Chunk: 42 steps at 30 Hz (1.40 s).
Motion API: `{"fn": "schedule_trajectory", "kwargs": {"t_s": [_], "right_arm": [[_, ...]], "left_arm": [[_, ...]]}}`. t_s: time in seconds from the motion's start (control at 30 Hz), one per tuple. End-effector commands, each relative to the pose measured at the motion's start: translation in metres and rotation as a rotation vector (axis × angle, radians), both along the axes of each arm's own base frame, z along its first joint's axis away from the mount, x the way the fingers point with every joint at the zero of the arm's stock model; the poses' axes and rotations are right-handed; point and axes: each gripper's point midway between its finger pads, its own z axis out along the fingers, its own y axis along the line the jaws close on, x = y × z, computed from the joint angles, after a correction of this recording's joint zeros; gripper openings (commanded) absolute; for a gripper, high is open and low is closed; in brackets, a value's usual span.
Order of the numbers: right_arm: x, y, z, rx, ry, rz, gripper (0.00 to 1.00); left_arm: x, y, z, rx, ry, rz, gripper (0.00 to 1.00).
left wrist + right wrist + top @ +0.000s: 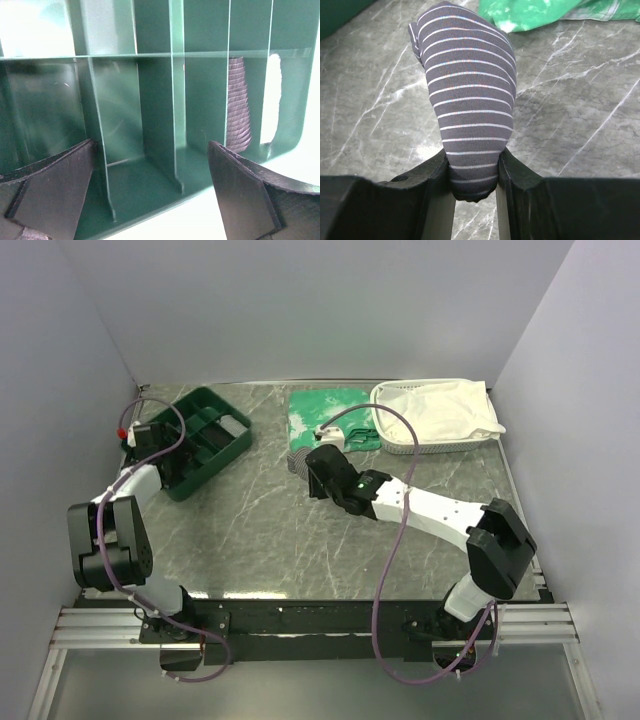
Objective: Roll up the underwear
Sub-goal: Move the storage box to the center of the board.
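Note:
The underwear (467,90) is a rolled bundle of dark grey fabric with thin pale stripes. My right gripper (472,170) is shut on its near end, both fingers pressing the fabric. From above, the right gripper (312,466) sits mid-table just below the green cloth, with the underwear (297,461) showing at its left tip. My left gripper (150,150) is open with nothing between its fingers, facing the compartments of a green tray (150,190). In the top view the left gripper (158,440) is at the tray's left side.
The green divided tray (232,450) stands at the back left; one compartment holds a rolled striped bundle (237,107). A green white-patterned cloth (325,410) lies at the back centre. A white basket (400,445) with white cloth (440,410) stands at the back right.

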Motion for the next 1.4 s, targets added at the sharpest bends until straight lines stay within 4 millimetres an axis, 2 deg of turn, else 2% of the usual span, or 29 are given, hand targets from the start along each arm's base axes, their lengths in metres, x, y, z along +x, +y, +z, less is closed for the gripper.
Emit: {"fn": "schedule_trajectory", "kwargs": {"t_s": [0.0, 0.07, 0.1, 0.13, 0.27, 0.47, 0.7, 0.87, 0.97, 1.07, 1.17, 1.3, 1.37], "right_arm": [[0.004, -0.003, 0.031, 0.066, -0.070, -0.009, 0.00], [0.003, -0.005, 0.032, 0.067, -0.074, -0.012, 0.00], [0.002, -0.005, 0.032, 0.068, -0.074, -0.012, 0.00], [0.002, -0.006, 0.034, 0.073, -0.078, -0.014, 0.00], [0.000, -0.008, 0.032, 0.070, -0.075, -0.014, 0.00], [-0.002, -0.014, 0.036, 0.073, -0.086, -0.024, 0.00], [-0.004, -0.017, 0.041, 0.081, -0.092, -0.031, 0.00], [-0.004, -0.019, 0.043, 0.075, -0.092, -0.039, 0.00], [-0.005, -0.023, 0.044, 0.062, -0.096, -0.046, 0.00], [-0.004, -0.022, 0.047, 0.035, -0.108, -0.040, 0.00], [-0.003, -0.016, 0.051, 0.010, -0.120, -0.022, 0.00], [0.001, -0.005, 0.051, -0.021, -0.126, -0.002, 0.00], [0.004, 0.002, 0.057, -0.022, -0.135, 0.013, 0.00]], "left_arm": [[-0.048, -0.022, -0.025, -0.036, 0.146, -0.021, 0.98], [-0.061, -0.028, -0.031, -0.047, 0.165, -0.039, 0.98], [-0.064, -0.032, -0.026, -0.051, 0.152, -0.051, 0.98], [-0.073, -0.038, -0.033, -0.069, 0.168, -0.066, 0.97], [-0.085, -0.049, -0.034, -0.084, 0.171, -0.094, 0.96], [-0.093, -0.075, -0.038, -0.073, 0.213, -0.210, 0.94], [-0.095, -0.130, -0.028, -0.056, 0.210, -0.391, 0.94], [-0.098, -0.149, -0.022, -0.050, 0.204, -0.450, 0.93], [-0.101, -0.149, -0.017, -0.037, 0.196, -0.459, 0.94], [-0.102, -0.149, -0.003, -0.024, 0.170, -0.478, 0.95], [-0.095, -0.145, 0.022, 0.003, 0.117, -0.461, 0.97], [-0.085, -0.138, 0.071, 0.031, 0.008, -0.415, 0.99], [-0.082, -0.134, 0.085, 0.044, -0.025, -0.399, 0.99]]}}
